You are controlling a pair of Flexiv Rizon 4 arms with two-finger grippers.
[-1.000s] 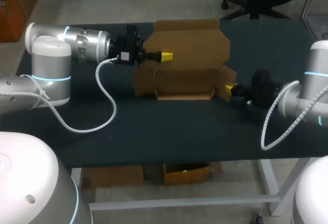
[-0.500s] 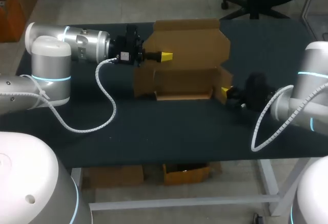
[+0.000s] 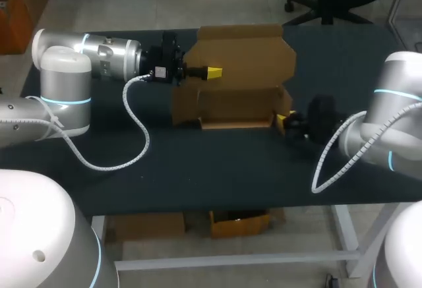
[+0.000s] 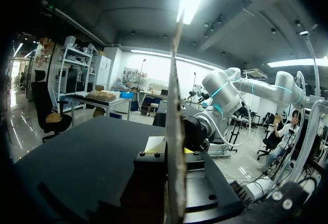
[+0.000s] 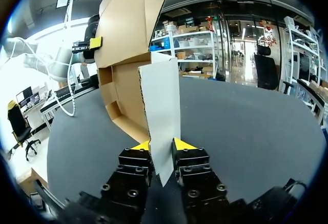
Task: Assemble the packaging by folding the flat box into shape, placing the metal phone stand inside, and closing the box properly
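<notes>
While box point(image 3: 227, 107) is only part-formed: task is at fold stage, est. early to mid; no later stage started.
Box location: mid table point(image 3: 198, 163), toward far edge, btwn both arms.
Box shape: low tray w/ front and side walls raised; rear panel point(image 3: 247, 51) stands up behind it; top fully open.
L gripper point(image 3: 214, 72): pinches rear panel near its left edge; wrist view shows card edge-on btwn the fingers, one yellow tip against its face.
R gripper point(image 5: 159, 144): opening around side flap point(image 5: 160, 106) at box's right end; both yellow tips stand apart on either side of the flap, flap upright.
Phone stand: not visible in any view; tray interior shows bare card only.
Done (judged): flat blank raised into open tray; base and walls erected.
In hand (judged): right end flap is being let go while L arm steadies rear panel.
Left to do (judged): seat end flaps, locate and insert stand, fold rear panel down as lid, tuck closure.
Caution (judged): thin card may buckle if both grips pull against each other.
</notes>
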